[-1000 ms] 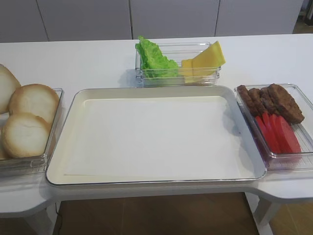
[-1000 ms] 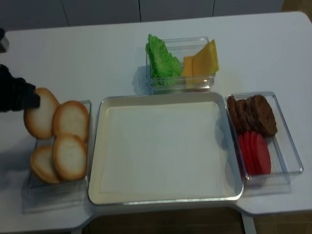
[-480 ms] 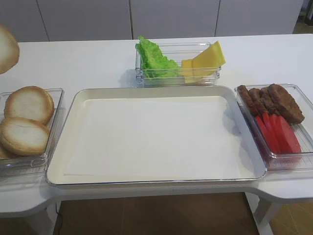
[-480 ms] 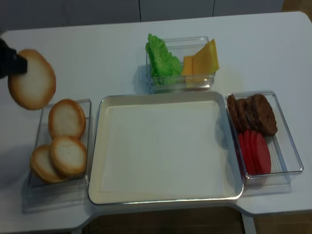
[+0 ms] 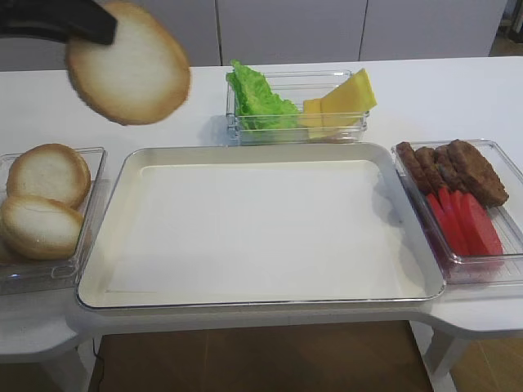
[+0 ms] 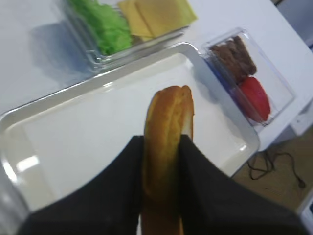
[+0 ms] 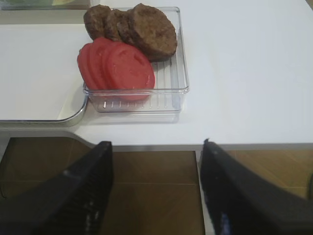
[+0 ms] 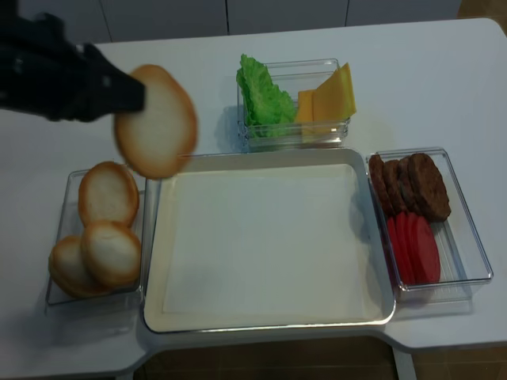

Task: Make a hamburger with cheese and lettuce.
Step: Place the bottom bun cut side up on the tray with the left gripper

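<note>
My left gripper [image 8: 131, 95] is shut on a round bun half [image 8: 156, 120], one of the hamburger's parts, with a cream cut face and a golden rim. It holds the bun on edge in the air over the left rim of the white tray [image 8: 261, 245]. In the left wrist view the bun [image 6: 166, 122] stands between the black fingers [image 6: 120, 186] above the tray [image 6: 88, 137]. Green ruffled lettuce [image 5: 257, 102] and yellow cheese slices [image 5: 347, 96] share a clear box behind the tray. My right gripper [image 7: 156, 166] is open and empty, off the table's front right edge.
A clear box at the left [image 5: 82, 245] holds three more bun halves [image 5: 51, 173]. A clear box at the right [image 5: 507, 261] holds brown patties [image 5: 458, 167] and red slices [image 5: 467, 224]; both also show in the right wrist view [image 7: 134, 49]. The tray holds nothing.
My left gripper has lifted the bun half out of the left box and carried it up and to the right, to the tray's left rim. The buns left in the box have settled.
</note>
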You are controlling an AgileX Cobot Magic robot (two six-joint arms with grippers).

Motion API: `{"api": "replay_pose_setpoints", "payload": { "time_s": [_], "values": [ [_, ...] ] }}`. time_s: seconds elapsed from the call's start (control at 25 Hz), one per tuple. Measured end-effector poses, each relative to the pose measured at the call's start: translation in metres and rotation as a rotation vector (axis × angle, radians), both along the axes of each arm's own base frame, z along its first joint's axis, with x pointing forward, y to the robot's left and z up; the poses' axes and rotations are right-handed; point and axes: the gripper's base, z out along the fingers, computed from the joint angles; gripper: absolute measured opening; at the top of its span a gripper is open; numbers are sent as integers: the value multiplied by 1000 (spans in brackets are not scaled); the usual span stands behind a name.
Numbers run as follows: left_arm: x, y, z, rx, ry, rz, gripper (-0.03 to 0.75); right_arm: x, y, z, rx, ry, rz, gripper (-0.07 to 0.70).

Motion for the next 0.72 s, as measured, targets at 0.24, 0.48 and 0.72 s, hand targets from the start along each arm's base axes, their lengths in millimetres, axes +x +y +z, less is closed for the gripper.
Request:
{"api": "replay_pose_setpoints", "payload": {
  "time_s": [0.24, 0.48, 0.72],
  "values": [
    [19, -62, -25, -118, 77, -122, 141, 0, 0, 0, 0, 0, 0, 444],
    [40, -111, -70, -205, 250, -171, 141, 0, 0, 0, 0, 0, 0, 444],
    [52, -136, -118, -166, 382, -196, 139, 0, 0, 0, 0, 0, 0, 444]
  ]
}}
